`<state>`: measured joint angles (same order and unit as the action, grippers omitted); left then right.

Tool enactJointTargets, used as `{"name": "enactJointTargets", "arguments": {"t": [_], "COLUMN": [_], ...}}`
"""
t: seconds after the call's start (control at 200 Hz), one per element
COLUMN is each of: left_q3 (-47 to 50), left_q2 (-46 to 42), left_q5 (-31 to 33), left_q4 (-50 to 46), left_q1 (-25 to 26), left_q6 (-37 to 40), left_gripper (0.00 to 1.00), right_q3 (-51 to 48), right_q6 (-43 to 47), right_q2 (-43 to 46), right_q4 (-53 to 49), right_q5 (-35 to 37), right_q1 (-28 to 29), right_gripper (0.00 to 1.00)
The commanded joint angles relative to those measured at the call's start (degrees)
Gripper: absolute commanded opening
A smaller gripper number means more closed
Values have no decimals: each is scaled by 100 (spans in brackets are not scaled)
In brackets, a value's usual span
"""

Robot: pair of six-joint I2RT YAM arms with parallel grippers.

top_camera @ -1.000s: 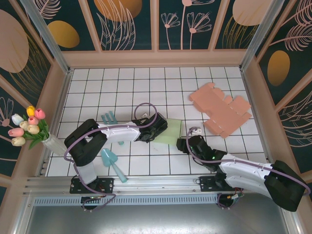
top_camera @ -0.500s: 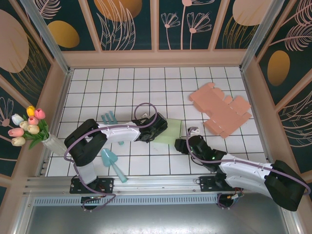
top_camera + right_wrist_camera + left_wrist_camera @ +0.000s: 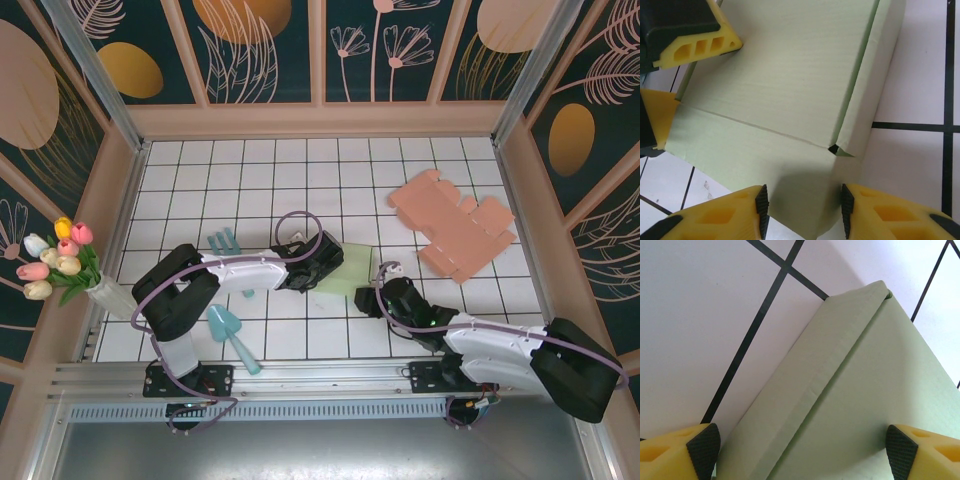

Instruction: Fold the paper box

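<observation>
The paper box point(image 3: 352, 270) is pale green and lies flat on the tiled table, mid-front. My left gripper point(image 3: 325, 262) is at its left end, open; in the left wrist view the left gripper point(image 3: 801, 455) spans the box point(image 3: 850, 405) with both pads apart from each other. My right gripper point(image 3: 378, 295) is at the box's near right corner. In the right wrist view the right gripper point(image 3: 804, 207) straddles a folded end of the box point(image 3: 790, 100), narrow gaps on both sides. A left finger point(image 3: 695, 47) shows at the far end.
A flat pink carton blank point(image 3: 455, 225) lies at the back right. A teal fork point(image 3: 225, 243) and a teal spatula point(image 3: 230, 335) lie on the left. A vase of tulips point(image 3: 60, 265) stands at the left wall. Walls enclose the table.
My right gripper has slid left and forward onto the green box's corner, and its jaws have narrowed. The left arm has not moved.
</observation>
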<state>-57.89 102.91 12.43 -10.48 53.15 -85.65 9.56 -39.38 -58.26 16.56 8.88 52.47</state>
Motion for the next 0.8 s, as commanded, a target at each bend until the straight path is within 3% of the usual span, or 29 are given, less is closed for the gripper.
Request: {"name": "enactJointTargets", "arguments": {"t": [0.0,0.796], "left_q3": [183,184], "left_q2": [238,213], "left_q5": [41,84], "left_q4": [-464,-505], "left_q1": [-63,-59], "left_q6": [-96,-117], "left_gripper": [87,86], "right_q3": [7,-81], "right_q6": [9,197], "right_q2": [3,-59], "right_q4": [275,132], "right_q5": [-69,438], "right_q1": [84,131], "right_gripper": [42,35]}}
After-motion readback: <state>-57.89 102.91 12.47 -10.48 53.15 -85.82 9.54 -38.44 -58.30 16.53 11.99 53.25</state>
